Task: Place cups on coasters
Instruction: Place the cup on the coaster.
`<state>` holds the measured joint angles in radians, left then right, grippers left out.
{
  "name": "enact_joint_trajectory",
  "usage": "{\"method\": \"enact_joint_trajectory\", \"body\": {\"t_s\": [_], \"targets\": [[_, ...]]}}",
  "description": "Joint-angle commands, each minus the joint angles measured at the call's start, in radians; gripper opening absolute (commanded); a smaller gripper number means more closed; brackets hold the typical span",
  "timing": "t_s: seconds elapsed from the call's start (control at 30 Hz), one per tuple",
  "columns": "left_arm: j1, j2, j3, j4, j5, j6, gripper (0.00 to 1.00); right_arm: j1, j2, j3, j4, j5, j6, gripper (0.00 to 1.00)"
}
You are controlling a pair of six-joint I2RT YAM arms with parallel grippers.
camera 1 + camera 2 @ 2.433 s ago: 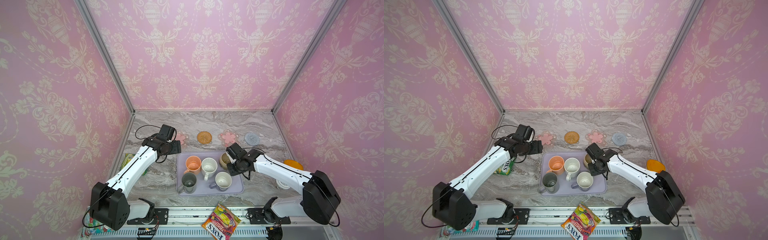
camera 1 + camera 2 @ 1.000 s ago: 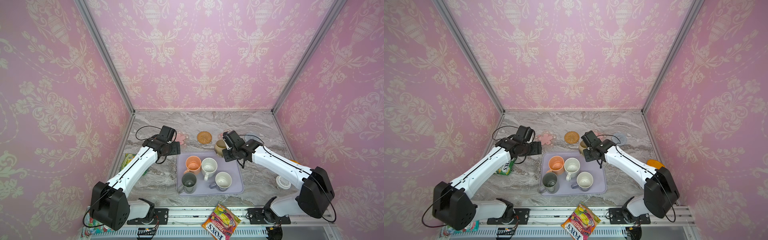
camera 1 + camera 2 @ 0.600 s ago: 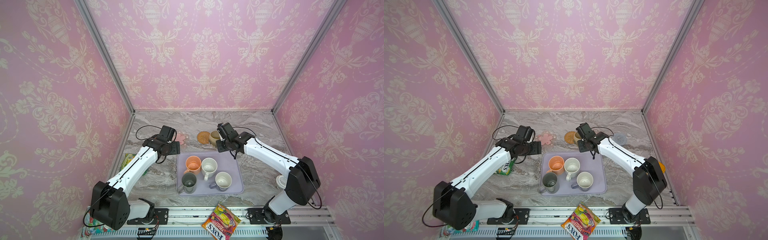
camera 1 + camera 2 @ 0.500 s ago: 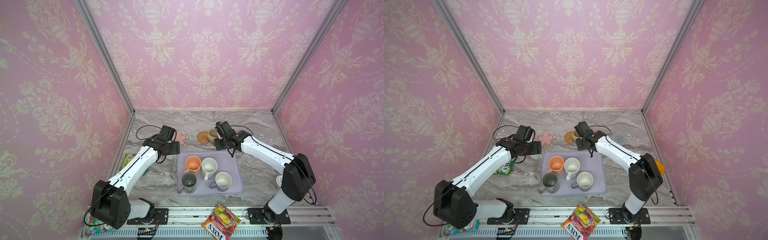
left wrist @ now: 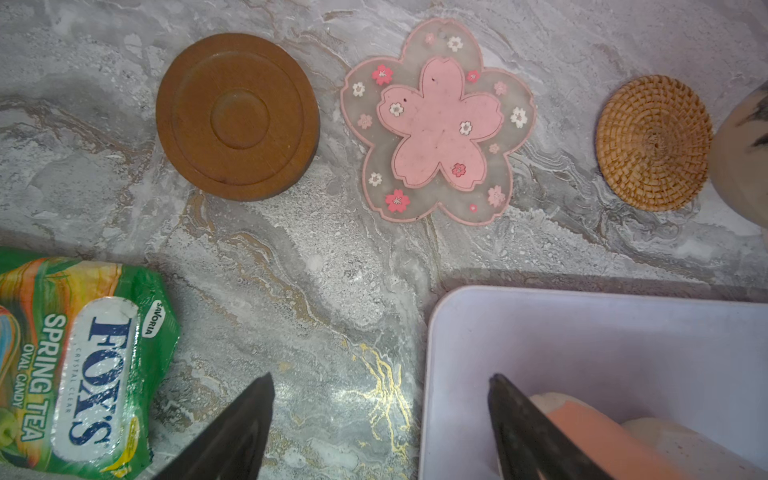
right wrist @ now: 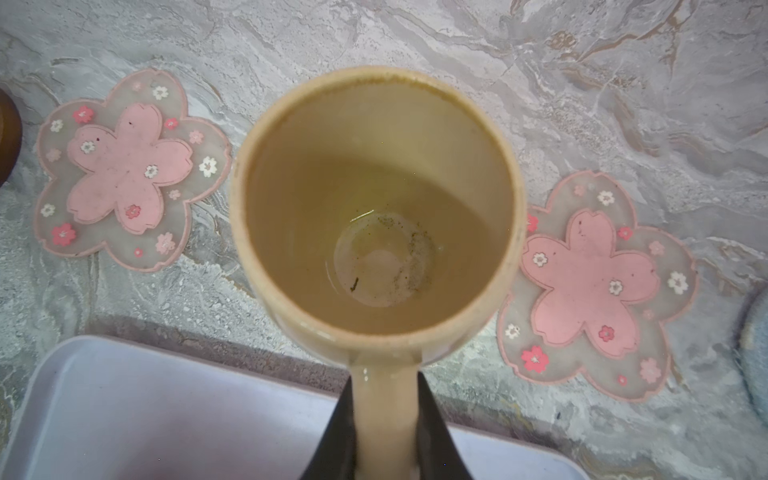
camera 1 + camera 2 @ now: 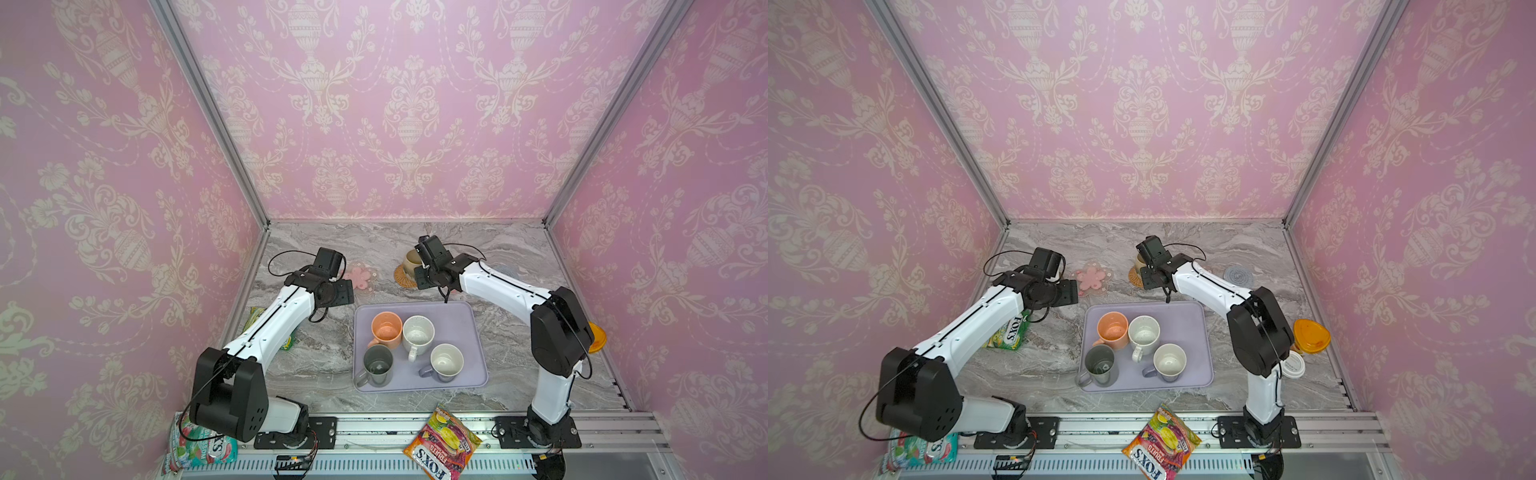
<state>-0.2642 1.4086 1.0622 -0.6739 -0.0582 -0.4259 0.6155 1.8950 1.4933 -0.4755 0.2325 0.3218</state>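
Three pink damask walls [image 7: 409, 124], marble tabletop [image 7: 511, 245]

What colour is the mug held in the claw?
The mug is beige, clearest in the right wrist view.

Pink wallpaper with a cream damask of urns, garlands and flower sprays covers the back wall [image 7: 411, 124], the left wall [image 7: 83, 208] and the right wall [image 7: 685, 208]. Slanting grey metal posts [image 7: 216, 124] mark the two corners where they meet. Below lies the tabletop [image 7: 374, 241], grey marble with paler swirls; the left wrist view shows thin gold veins [image 5: 382, 374] in it. A silver aluminium rail [image 7: 374, 428] runs along the near edge, with a ribbed strip [image 7: 374, 461] in front. The light is soft and even, the shadows are faint, and the marble has a slight sheen.
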Motion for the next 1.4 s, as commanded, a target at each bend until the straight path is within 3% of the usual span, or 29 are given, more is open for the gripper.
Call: {"method": "enact_joint_trajectory", "body": {"t_s": [0.0,0.37,1.37], "targets": [[0.011,0.02,0.026,0.016,0.026,0.032,0.83,0.016,0.012,0.077,0.08,0.064,0.028,0.0],[0.038,0.065,0.038,0.031,0.052,0.048,0.83,0.035,0.097,0.135,0.089,0.098,0.065,0.0],[0.052,0.112,0.067,0.026,0.081,0.044,0.82,0.043,0.131,0.028,0.211,0.101,0.114,0.0]]}}
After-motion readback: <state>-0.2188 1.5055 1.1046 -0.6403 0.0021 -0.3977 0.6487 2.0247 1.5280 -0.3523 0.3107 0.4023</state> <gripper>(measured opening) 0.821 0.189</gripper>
